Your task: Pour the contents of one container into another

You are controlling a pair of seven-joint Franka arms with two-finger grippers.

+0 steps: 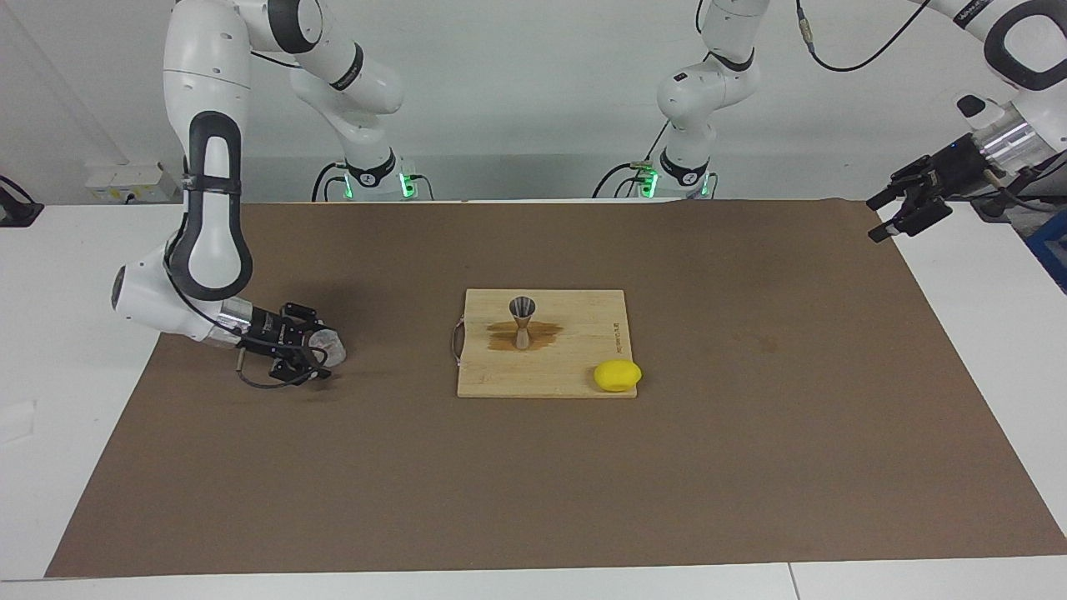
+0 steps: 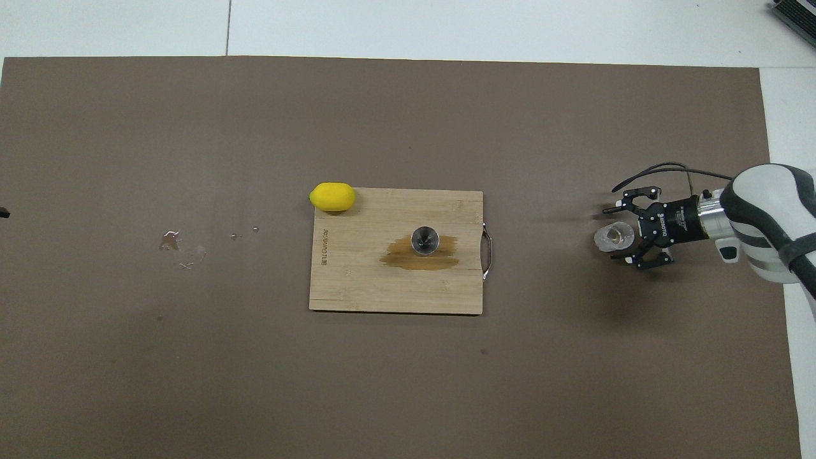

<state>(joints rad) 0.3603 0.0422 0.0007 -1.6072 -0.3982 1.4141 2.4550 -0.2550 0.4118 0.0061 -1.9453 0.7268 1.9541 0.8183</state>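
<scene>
The small clear glass cup [image 1: 330,347] stands on the brown mat toward the right arm's end of the table; it also shows in the overhead view [image 2: 613,236]. My right gripper [image 1: 317,355] is low at the mat, lying sideways, its fingers open on either side of the cup [image 2: 628,234]. The grey metal jigger [image 1: 523,320] stands upright on the wooden cutting board [image 1: 575,383], in a dark wet patch [image 2: 424,240]. My left gripper [image 1: 894,215] is moving, raised over the table's edge at the left arm's end, open and empty.
A yellow lemon [image 1: 618,375] rests at the board's corner farther from the robots [image 2: 332,196]. The board [image 2: 357,280] has a metal handle [image 2: 488,254] on the side toward the right arm. Small water drops [image 2: 177,244] lie on the mat toward the left arm's end.
</scene>
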